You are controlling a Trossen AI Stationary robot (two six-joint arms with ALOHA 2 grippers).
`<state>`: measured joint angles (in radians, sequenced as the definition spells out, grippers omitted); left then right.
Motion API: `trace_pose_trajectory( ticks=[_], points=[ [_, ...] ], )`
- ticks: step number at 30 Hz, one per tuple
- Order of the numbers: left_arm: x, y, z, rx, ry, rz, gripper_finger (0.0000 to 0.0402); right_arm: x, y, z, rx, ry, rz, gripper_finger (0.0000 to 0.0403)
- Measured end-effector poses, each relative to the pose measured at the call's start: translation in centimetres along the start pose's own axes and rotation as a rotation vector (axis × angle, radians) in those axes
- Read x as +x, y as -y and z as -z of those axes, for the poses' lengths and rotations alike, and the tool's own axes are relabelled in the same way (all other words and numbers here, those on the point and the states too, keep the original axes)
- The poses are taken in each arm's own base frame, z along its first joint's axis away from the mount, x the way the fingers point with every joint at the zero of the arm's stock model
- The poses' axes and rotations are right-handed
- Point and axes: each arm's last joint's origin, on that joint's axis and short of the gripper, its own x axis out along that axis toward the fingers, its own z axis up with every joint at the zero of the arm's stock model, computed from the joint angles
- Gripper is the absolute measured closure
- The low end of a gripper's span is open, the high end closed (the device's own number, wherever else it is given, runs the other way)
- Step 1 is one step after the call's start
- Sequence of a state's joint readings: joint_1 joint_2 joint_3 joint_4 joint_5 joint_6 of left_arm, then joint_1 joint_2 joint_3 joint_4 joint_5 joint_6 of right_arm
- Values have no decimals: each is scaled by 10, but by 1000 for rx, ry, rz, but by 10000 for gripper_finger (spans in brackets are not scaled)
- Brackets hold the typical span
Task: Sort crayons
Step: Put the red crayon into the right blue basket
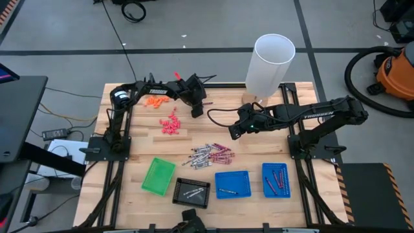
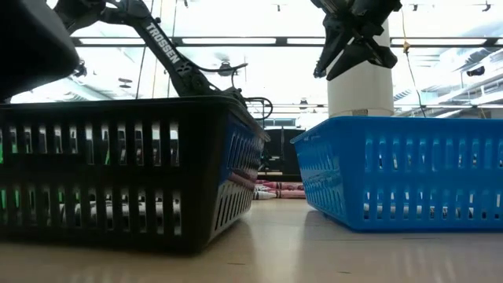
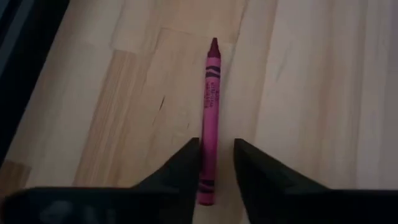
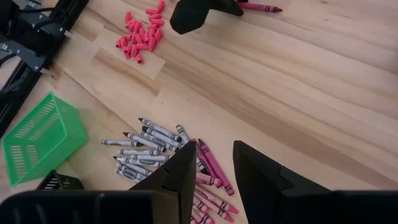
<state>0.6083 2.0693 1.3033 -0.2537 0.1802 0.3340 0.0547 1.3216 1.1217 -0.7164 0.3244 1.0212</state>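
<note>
- Left wrist view: your left pincer (image 3: 216,163) straddles a lone magenta crayon (image 3: 210,118) lying flat on the bare wooden counter (image 3: 311,93), one dark finger (image 3: 180,165) on each side of its lower end. The fingers sit close to the wrapper, but you cannot tell whether they are clenched on it yet.
- High view: that pincer works at the far side of the counter, near the pink bits (image 1: 171,123) and the orange bits (image 1: 155,101), well apart from the main crayon pile (image 1: 210,155) at the middle.
- Right wrist view: your right pincer (image 4: 214,165) hovers above the pile of grey-white and maroon crayons, fingers parted with nothing between them.
- High view: at the near edge stand a green tray (image 1: 158,176), a black tray (image 1: 191,191) and two blue trays (image 1: 232,184), (image 1: 275,179); the black and blue ones already hold a few sticks.
- The step in hand looks like the pickup of the stray crayon. Next you would need a firm squeeze, a clean lift, then a carry across the pile to whichever tray matches its colour.
</note>
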Motion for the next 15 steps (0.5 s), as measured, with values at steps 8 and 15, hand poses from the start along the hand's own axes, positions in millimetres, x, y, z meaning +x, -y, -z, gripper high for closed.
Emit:
trace_pose_trajectory(
  ticks=[8, 15],
  points=[
    [-1, 1, 0, -6, -7, 0, 389, 0, 0, 0, 0, -1, -1, 289],
    [-21, 4, -4, -16, -8, -10, 389, 0, 1, 1, -5, -8, 8, 289]
  ],
)
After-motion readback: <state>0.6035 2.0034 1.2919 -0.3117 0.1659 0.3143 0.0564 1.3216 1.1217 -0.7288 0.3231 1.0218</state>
